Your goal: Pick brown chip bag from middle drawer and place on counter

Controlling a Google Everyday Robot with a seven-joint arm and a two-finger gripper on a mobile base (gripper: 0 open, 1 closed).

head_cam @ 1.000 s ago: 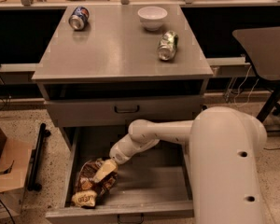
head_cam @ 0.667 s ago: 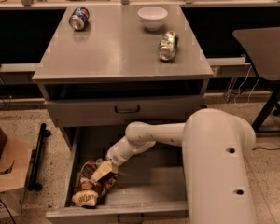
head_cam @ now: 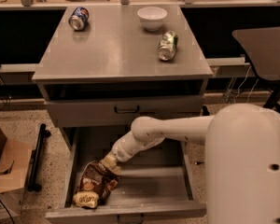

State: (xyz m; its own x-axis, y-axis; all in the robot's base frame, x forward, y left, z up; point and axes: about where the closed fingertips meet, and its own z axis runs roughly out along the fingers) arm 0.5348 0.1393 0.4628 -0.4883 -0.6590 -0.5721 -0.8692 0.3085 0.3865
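Note:
The brown chip bag (head_cam: 93, 183) lies in the front left of the open middle drawer (head_cam: 144, 185), its pale end toward the front wall. My white arm reaches down into the drawer from the right. My gripper (head_cam: 110, 164) is at the bag's upper right corner and touches it. The counter (head_cam: 116, 45) is the grey slab above the drawers.
On the counter lie a blue can (head_cam: 78, 18) at the back left, a white bowl (head_cam: 152, 17) at the back and a green can (head_cam: 167, 45) on the right. A cardboard box (head_cam: 4, 167) stands on the floor at the left. A dark table (head_cam: 266, 45) is at the right.
The arm has risen a little; the gripper stays at the bag's upper corner. The bag has hardly moved.

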